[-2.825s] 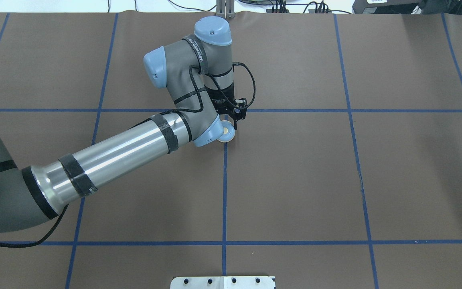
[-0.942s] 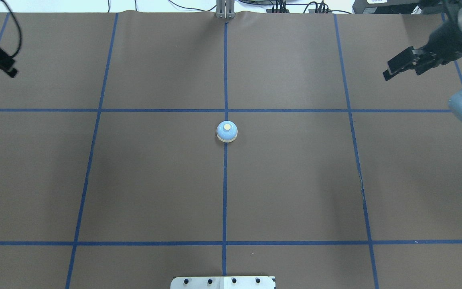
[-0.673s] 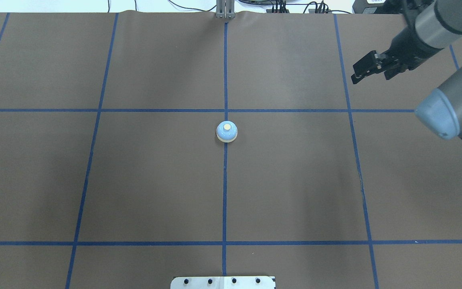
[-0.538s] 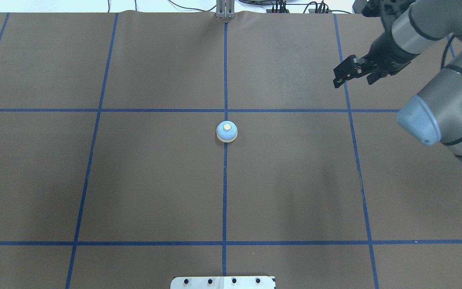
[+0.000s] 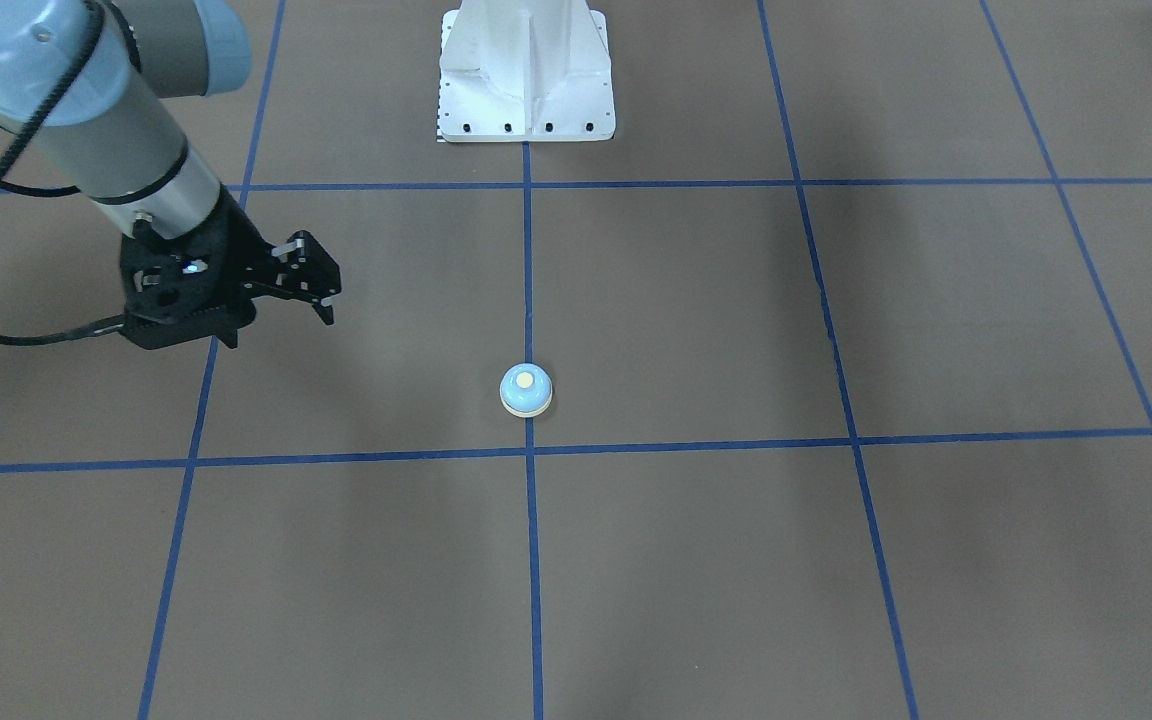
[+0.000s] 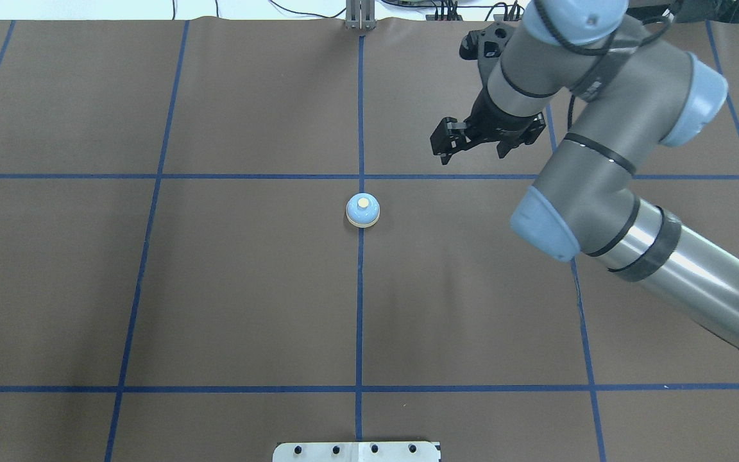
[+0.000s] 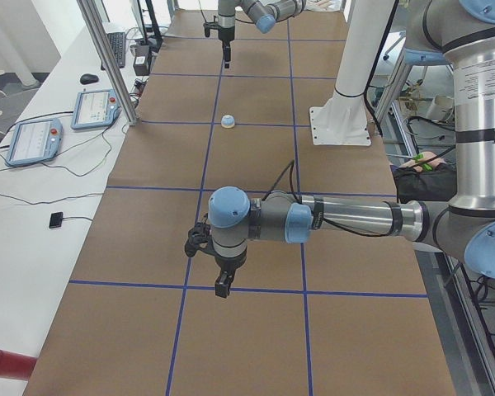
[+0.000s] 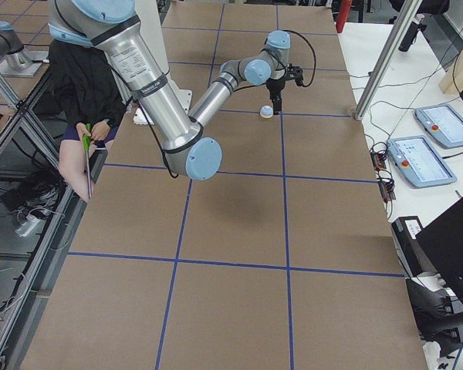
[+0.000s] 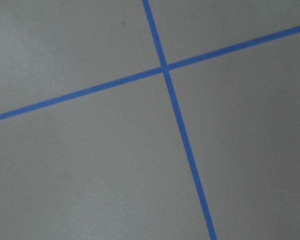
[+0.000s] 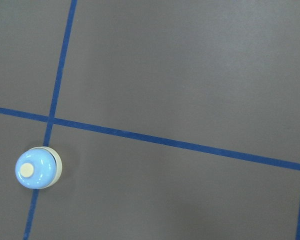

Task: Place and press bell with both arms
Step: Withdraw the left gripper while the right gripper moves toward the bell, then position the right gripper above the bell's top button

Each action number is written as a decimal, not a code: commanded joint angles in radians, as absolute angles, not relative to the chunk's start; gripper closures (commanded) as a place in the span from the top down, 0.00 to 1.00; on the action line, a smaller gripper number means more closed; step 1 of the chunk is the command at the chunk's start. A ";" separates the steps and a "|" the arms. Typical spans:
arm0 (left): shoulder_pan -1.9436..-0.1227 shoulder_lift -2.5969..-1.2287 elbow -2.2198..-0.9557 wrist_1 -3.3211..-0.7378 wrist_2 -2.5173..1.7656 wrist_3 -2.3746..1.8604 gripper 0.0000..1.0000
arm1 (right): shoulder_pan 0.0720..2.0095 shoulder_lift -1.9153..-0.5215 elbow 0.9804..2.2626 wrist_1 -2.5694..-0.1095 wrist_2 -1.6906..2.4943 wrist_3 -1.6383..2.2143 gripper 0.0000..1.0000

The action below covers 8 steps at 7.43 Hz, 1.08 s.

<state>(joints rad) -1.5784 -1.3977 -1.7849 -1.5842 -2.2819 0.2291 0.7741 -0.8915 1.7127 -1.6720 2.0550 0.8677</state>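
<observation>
Right gripper [image 5: 321,300], front-facing view: empty, fingers wide apart, above counter [image 5: 836,560], well apart from bell [image 5: 526,389]. Overhead: bell [image 6: 363,210] upright on centre blue line, alone; right gripper [image 6: 444,151] beyond it. Left side view: left gripper [image 7: 221,286] near, far from bell [image 7: 228,121]; spread cannot be told.

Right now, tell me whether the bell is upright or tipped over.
Upright. The bell sits flat on its cream rim on the table, button facing up, with the right gripper well clear of it.
</observation>
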 commanded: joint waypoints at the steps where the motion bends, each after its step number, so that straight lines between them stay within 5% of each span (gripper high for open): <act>1: -1.580 -1.390 -1.786 -1.592 -2.283 0.227 1.00 | 0.675 -0.761 1.547 -1.667 1.987 0.957 0.58; 2: -1.580 -1.390 -1.786 -1.594 -2.283 0.227 1.00 | 0.648 -0.729 1.478 -1.623 1.982 0.963 0.21; 3: -1.580 -1.390 -1.787 -1.594 -2.283 0.227 1.00 | 0.623 -0.707 1.392 -1.527 1.982 1.020 0.00; 8: -1.580 -1.390 -1.781 -1.594 -2.283 0.229 1.00 | 0.598 -0.646 1.275 -1.451 1.962 1.081 0.00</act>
<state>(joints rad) -1.5800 -1.3898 -1.7837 -1.5938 -2.2826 0.2285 0.6042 -0.6493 1.2801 -1.4525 1.9673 1.0717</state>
